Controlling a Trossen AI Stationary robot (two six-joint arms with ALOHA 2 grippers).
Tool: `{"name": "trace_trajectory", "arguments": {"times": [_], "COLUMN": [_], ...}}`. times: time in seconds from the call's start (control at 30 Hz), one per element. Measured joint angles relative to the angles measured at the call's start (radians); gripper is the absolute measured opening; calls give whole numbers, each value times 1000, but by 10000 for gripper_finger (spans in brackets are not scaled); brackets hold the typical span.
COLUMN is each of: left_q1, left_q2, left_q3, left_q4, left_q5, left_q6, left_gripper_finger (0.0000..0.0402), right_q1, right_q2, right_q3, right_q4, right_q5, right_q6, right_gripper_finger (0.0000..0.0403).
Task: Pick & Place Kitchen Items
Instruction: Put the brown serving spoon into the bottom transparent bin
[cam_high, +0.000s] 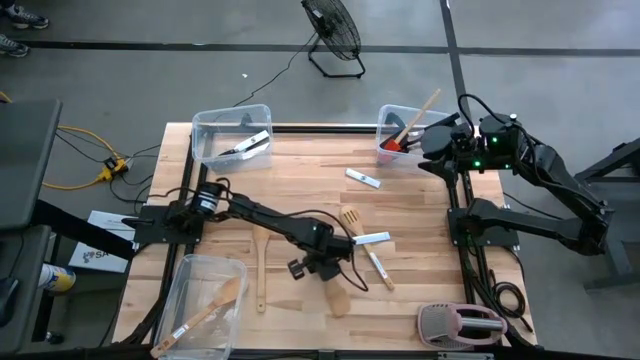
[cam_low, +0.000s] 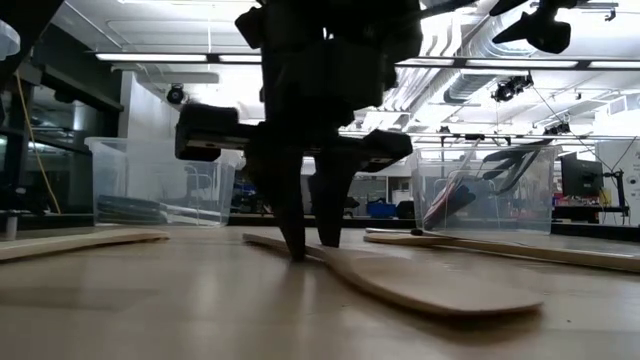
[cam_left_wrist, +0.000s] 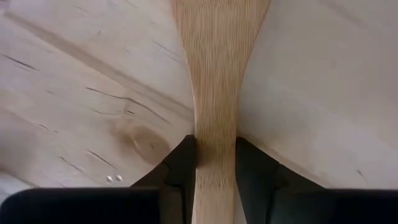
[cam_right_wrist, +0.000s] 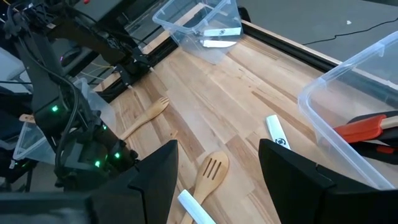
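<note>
Left claw (cam_left_wrist: 214, 165) astride wooden spatula (cam_left_wrist: 217, 74)

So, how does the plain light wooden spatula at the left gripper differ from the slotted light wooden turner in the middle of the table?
The plain wooden spatula has a solid blade; the slotted wooden turner has slits in its head. The spatula's handle is pinched between the fingers of the left gripper; the turner lies free, with no gripper on it. Both are light wood and lie flat on the table.
</note>
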Motion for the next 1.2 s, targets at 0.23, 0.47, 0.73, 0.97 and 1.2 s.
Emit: {"name": "trace_trajectory", "arguments": {"times": [0.23, 0.47, 0.73, 0.97, 1.2], "left_q1": [-1, 14, 58, 108, 141], "left_q2": [5, 2, -100, -245, -398], "left_q3": [46, 77, 95, 98, 98], "left_q4": [-4, -75, -84, -95, -116], "left_q5": [15, 3, -24, -77, -193], "left_q6": [-77, -107, -260, -482, -684], "left_gripper_finger": [81, 81, 81, 81, 81], "right_q1": [0, 0, 0, 0, 0], "right_q2": [0, 0, -1, -2, -2], "right_q3": [0, 0, 0, 0, 0], "right_q4": [-1, -8, -19, -22, -26], "right_q5": [0, 0, 0, 0, 3], "right_q6": [2, 3, 6, 5, -5], "right_gripper_finger": [215, 215, 215, 215, 215]}}
